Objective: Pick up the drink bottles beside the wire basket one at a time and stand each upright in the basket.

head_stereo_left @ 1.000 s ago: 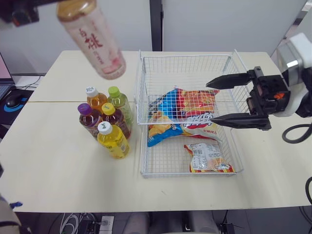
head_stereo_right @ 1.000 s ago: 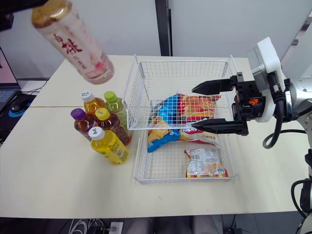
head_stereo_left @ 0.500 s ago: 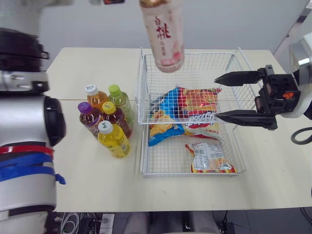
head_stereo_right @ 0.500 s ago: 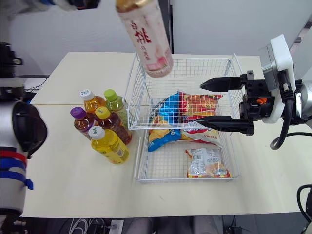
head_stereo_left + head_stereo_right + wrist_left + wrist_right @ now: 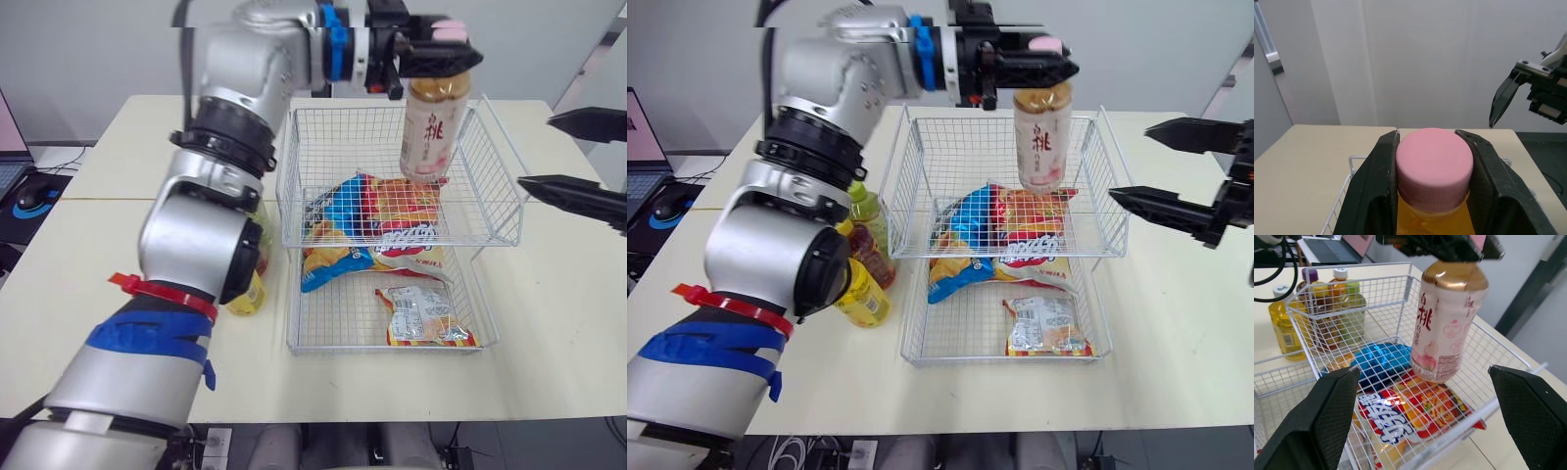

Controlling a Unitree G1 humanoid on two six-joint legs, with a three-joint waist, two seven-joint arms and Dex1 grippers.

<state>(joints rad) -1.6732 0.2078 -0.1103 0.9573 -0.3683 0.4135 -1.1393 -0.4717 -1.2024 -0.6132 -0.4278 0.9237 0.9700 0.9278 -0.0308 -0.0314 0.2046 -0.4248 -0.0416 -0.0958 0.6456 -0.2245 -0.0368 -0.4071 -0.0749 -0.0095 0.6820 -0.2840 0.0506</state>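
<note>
My left gripper [image 5: 1433, 139] is pinching the pink cap [image 5: 1434, 164] of the peach drink bottle [image 5: 429, 129], which hangs nearly upright inside the upper tier of the wire basket [image 5: 293, 192]. Its base is low over the snack bags [image 5: 380, 210]; I cannot tell if it touches them. My right gripper [image 5: 1130, 161] hovers spread wide just right of the basket. The other bottles [image 5: 1327, 303] stand clustered on the table [image 5: 554, 328] by the basket's left side.

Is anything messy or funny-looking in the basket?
Nothing is spilled or broken. Crumpled snack bags lie in the wire basket, right under the peach bottle that the left gripper holds by its cap, so it may not stand flat.
</note>
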